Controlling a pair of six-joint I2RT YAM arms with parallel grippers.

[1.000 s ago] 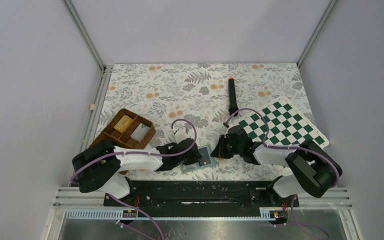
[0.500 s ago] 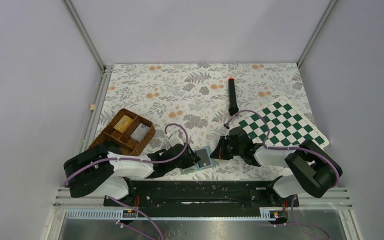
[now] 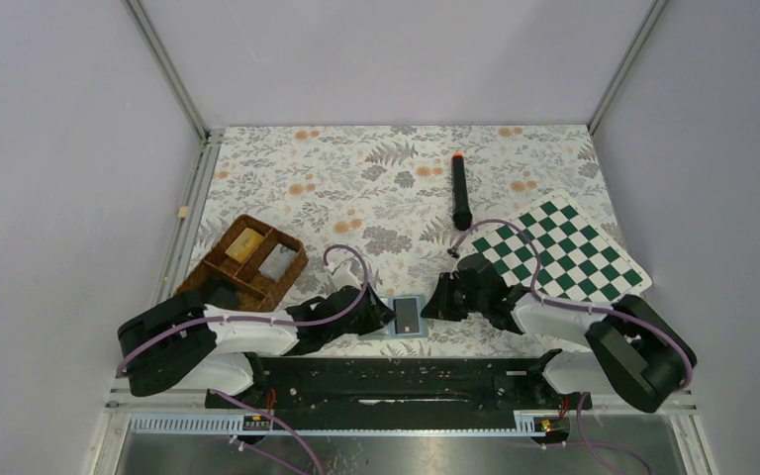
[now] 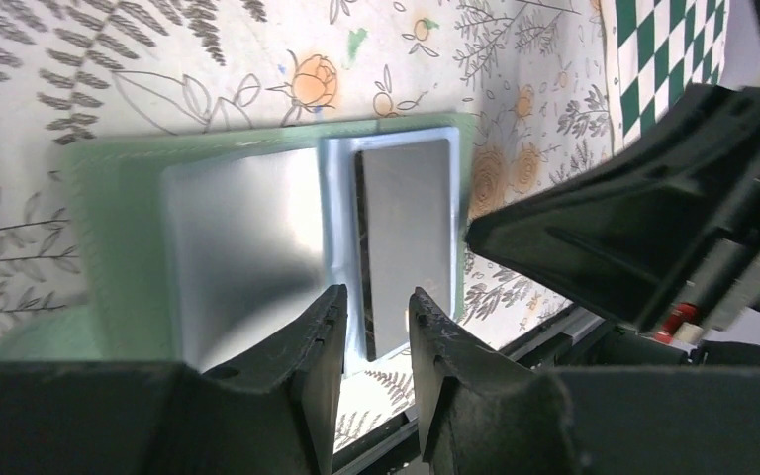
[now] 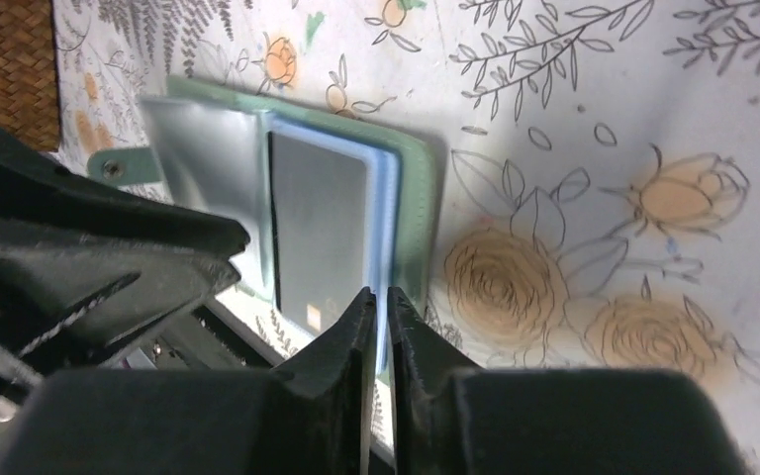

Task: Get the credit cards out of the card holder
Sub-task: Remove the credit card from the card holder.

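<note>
Lying open near the desk's front edge, the card holder is seen, a grey credit card inside. The left claw is held part-open, empty. The right claw is nearly closed at the blue edge; whether it grips cannot be told.

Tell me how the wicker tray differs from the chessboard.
The tray is brown wicker with walls and compartments; the chessboard is a flat green-and-white check. The tray sits left and holds a tan block; the chessboard sits right, no pieces showing. The chessboard looks larger than the tray. Both lie skewed on the floral cloth.
</note>
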